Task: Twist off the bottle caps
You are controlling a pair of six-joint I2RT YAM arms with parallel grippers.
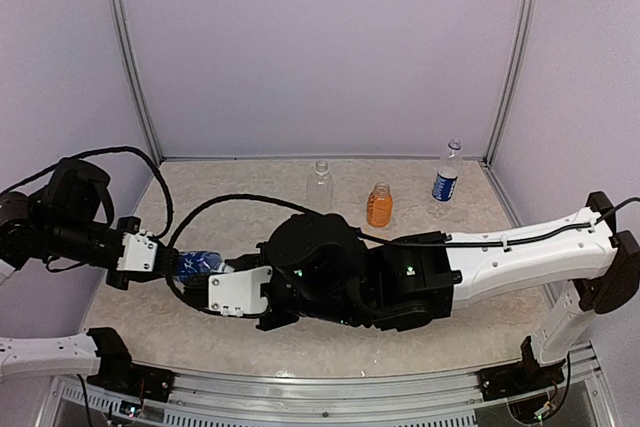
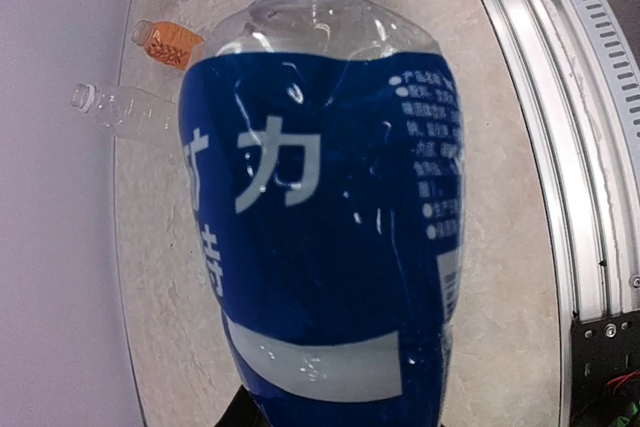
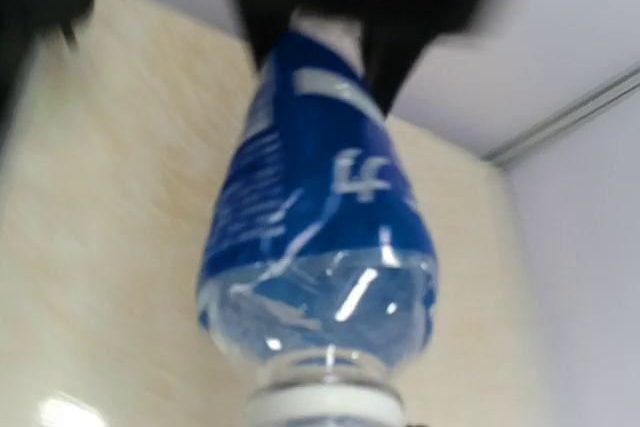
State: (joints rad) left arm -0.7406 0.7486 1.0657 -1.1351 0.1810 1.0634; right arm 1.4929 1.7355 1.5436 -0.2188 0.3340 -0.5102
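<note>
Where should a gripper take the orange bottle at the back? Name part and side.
I'd grip the orange bottle around its body, below the neck, coming from the near side: it stands upright, sides exposed, and that leaves the open mouth free.

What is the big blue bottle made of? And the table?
The bottle looks like thin clear plastic: you can see through its shiny top. Its blue label seems to be glossy film. The table looks beige and stone-patterned, maybe laminate.

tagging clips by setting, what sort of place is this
Probably a robot test cell in a lab, not a home: plain lilac wall panels in an aluminium frame, a stone-look tabletop, and a left arm and right arm mounted by a metal rail at its near edge.
</note>
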